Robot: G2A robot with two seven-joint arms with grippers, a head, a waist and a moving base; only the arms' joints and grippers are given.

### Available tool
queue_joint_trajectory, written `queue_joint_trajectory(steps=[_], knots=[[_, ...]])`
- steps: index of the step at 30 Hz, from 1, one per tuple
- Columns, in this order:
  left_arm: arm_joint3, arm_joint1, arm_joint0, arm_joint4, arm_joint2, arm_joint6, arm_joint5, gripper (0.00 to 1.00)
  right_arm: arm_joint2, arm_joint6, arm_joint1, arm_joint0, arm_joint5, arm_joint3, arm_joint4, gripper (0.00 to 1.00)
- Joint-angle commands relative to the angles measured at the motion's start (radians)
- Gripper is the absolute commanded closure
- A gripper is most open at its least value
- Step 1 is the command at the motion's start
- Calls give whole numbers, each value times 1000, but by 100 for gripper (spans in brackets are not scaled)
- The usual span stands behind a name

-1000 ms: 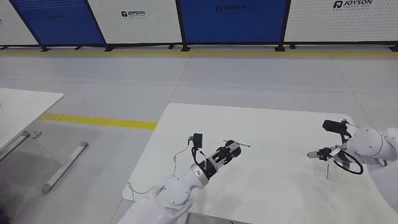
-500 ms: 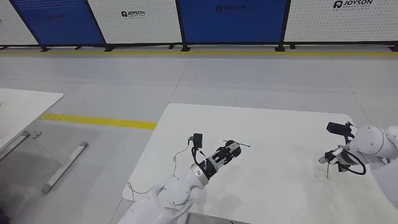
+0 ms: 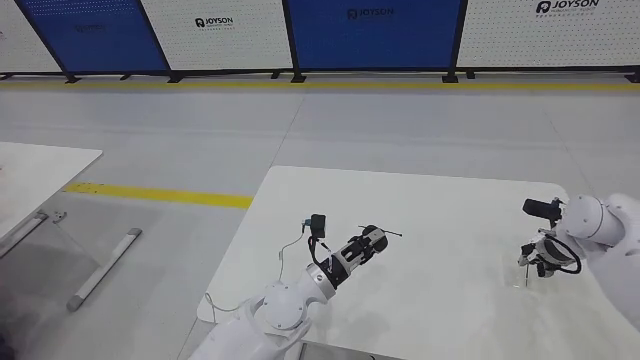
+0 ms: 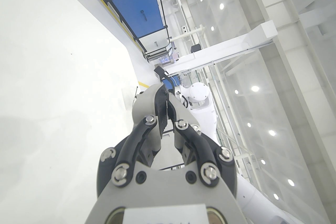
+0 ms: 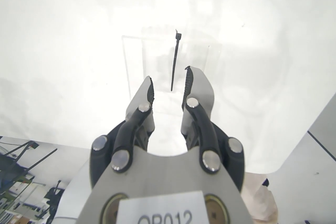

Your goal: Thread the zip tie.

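Note:
A black zip tie (image 5: 175,59) stands upright in a clear plastic holder (image 5: 134,64) on the white table (image 3: 440,210), near its right edge. My right gripper (image 5: 170,75) hangs open just above the holder, and the tie's lower end shows between its fingers. From the top view, the right gripper (image 3: 527,256) sits over the holder (image 3: 516,278). My left gripper (image 3: 374,239) is over the table's front middle, fingers shut, with a second thin black zip tie (image 3: 388,231) across its tips. In the left wrist view the left gripper (image 4: 164,95) has its pads pressed together.
The table's right edge and corner lie close behind the right gripper. A thin cable (image 3: 288,252) trails from the left arm. White tabletop stretches between the two arms. Blue and white panels (image 3: 370,15) stand far across the floor.
The right gripper has shifted a little right and toward the front, closer over the clear holder. The left arm has not moved.

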Motion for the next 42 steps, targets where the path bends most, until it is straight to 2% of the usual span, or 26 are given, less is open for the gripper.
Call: queue_joint_trajectory(steps=[1, 8, 27, 34, 39, 40, 41, 42], knots=[[0, 0, 0, 0, 0, 0, 0, 100, -14, 0, -7, 13, 3, 26, 3, 75], [0, 0, 0, 0, 0, 0, 0, 100, -60, 0, -35, 56, -2, 113, 15, 80], [0, 0, 0, 0, 0, 0, 0, 100, -145, -17, -136, 147, -31, 330, 18, 77], [0, 0, 0, 0, 0, 0, 0, 100, -165, -25, -169, 169, -37, 388, 10, 76], [0, 0, 0, 0, 0, 0, 0, 100, -176, -26, -190, 183, -38, 422, 1, 80], [0, 0, 0, 0, 0, 0, 0, 100, -178, -25, -193, 185, -41, 429, -1, 77], [0, 0, 0, 0, 0, 0, 0, 100, -181, -26, -198, 188, -43, 437, -3, 80], [0, 0, 0, 0, 0, 0, 0, 100, -182, -27, -202, 190, -44, 444, -4, 88]])
